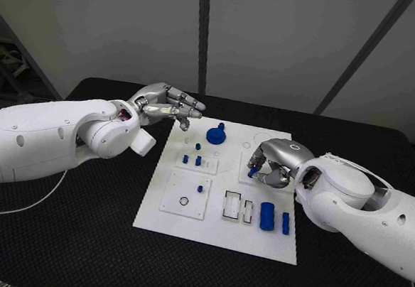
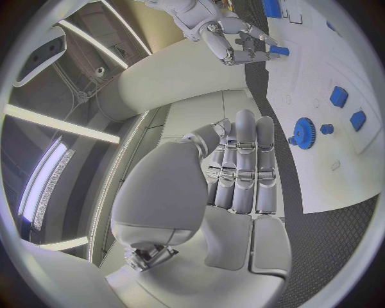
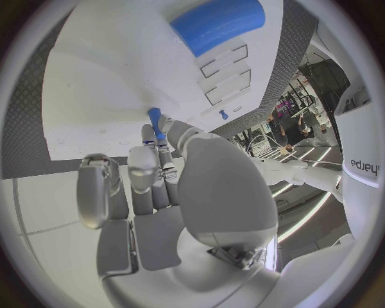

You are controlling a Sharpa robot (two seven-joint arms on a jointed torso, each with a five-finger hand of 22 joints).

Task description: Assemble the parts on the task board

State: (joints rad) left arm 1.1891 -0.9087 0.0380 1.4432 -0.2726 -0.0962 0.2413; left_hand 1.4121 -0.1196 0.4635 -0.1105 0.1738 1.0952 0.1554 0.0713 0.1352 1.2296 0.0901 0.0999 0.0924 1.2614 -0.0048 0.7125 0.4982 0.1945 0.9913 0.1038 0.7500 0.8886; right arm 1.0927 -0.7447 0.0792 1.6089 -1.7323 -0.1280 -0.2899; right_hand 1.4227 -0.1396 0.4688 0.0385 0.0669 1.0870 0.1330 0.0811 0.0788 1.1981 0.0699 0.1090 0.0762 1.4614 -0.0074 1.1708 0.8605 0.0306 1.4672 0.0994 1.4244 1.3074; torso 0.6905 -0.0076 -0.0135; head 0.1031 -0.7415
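Observation:
The white task board [image 1: 221, 217] lies in the middle of the black table. My right hand [image 1: 273, 163] hovers low over the board's right middle and pinches a small blue peg [image 1: 253, 171] between thumb and finger; the right wrist view shows the peg [image 3: 154, 119] at the fingertips, just above the board. My left hand [image 1: 167, 105] hangs over the board's far left corner, fingers [image 2: 242, 168] side by side and holding nothing. A blue gear [image 1: 216, 134] stands near it on the board. The left wrist view shows the right hand [image 2: 239, 43] with the peg [image 2: 279, 50].
Small blue pegs [image 1: 192, 159] stand in the board's left middle, another peg [image 1: 202, 187] nearer me. A large blue cylinder [image 1: 267, 216] and a thinner one [image 1: 286, 223] lie at the near right. A dark ring [image 1: 185, 201] lies on the near left plate.

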